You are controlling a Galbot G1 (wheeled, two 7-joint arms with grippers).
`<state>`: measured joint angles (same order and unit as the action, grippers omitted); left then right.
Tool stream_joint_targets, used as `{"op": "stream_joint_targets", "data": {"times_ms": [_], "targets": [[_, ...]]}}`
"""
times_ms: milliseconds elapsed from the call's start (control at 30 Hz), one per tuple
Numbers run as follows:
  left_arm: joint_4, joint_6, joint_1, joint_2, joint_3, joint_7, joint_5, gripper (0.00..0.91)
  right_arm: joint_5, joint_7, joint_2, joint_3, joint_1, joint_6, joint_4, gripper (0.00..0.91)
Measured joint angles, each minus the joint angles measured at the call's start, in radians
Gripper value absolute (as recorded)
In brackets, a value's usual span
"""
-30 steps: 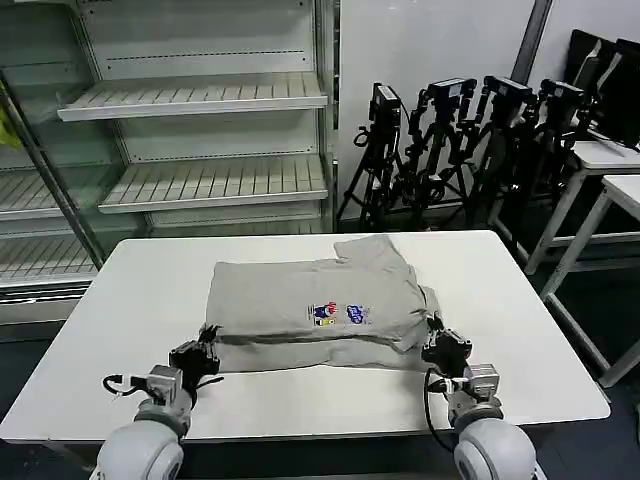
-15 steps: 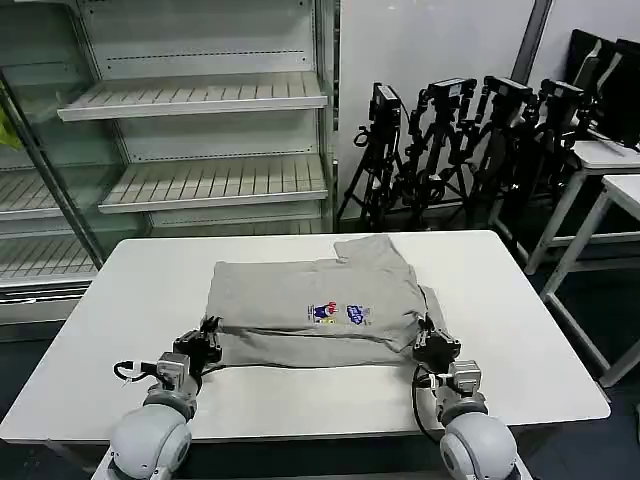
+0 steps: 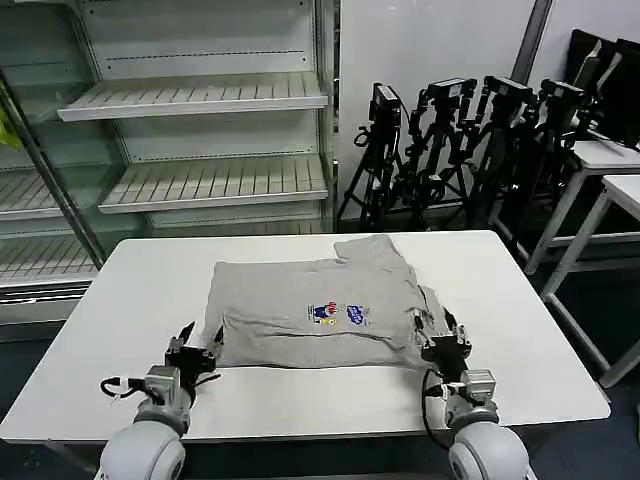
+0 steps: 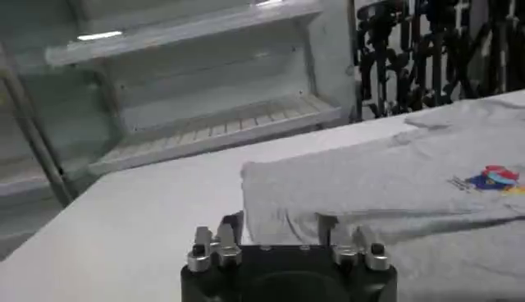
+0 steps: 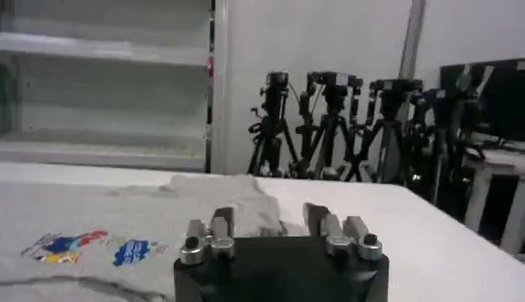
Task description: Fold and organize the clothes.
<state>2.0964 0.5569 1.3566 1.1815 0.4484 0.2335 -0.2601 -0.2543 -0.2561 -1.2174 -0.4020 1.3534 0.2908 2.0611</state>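
One of the clothes, a light grey shirt [image 3: 300, 300] with a small multicoloured chest print [image 3: 340, 314], lies folded across the middle of the white table [image 3: 520, 300]. My left gripper [image 3: 194, 342] stands open at the shirt's near left corner, just off the hem. My right gripper [image 3: 438, 333] is open at the near right corner. In the left wrist view the shirt [image 4: 385, 180] lies right ahead of the open left gripper [image 4: 279, 226]. From the right wrist, the open right gripper [image 5: 269, 220] faces the shirt [image 5: 98, 221] and the print [image 5: 90, 246]. Nothing is held.
A white shelving unit [image 3: 190, 140] stands behind the table. Black camera tripods [image 3: 470, 140] cluster at the back right. More white tables [image 3: 610, 180] stand at the far right. Bare tabletop lies left, right and in front of the shirt.
Both grippers were shut at the shirt's near hem half a second ago; they have opened and drawn back slightly. The shirt's near edge now lies flat.
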Motion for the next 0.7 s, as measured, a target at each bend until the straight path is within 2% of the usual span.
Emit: {"op": "stream_joint_targets", "data": {"times_ms": [167,200,233,267,300,367,700], "targets": [[0.005,0.007,0.028,0.005,0.012,0.006,-0.018,0.887,-0.014,-0.012,-0.006,-0.017,0.025,0.007,-0.001,0.907],[0.005,0.008,0.03,0.006,0.012,0.006,-0.024,0.766,-0.019,-0.014,-0.008,-0.018,0.027,0.012,-0.004,0.907],[0.005,0.01,0.032,0.007,0.012,0.006,-0.029,0.403,-0.024,-0.016,-0.009,-0.018,0.028,0.017,-0.006,0.907],[0.003,0.011,0.033,0.009,0.012,0.006,-0.034,0.262,-0.029,-0.018,-0.01,-0.018,0.029,0.024,-0.009,0.907],[0.001,0.011,0.035,0.01,0.012,0.006,-0.039,0.05,-0.036,-0.018,-0.01,-0.018,0.029,0.031,-0.013,0.373],[-0.002,0.011,0.04,0.014,0.011,0.006,-0.047,0.02,-0.048,-0.018,-0.01,-0.018,0.029,0.045,-0.019,0.0],[-0.011,0.011,0.064,0.024,0.007,0.005,-0.079,0.02,-0.111,-0.019,-0.007,-0.013,0.034,0.104,-0.035,0.0]]}}
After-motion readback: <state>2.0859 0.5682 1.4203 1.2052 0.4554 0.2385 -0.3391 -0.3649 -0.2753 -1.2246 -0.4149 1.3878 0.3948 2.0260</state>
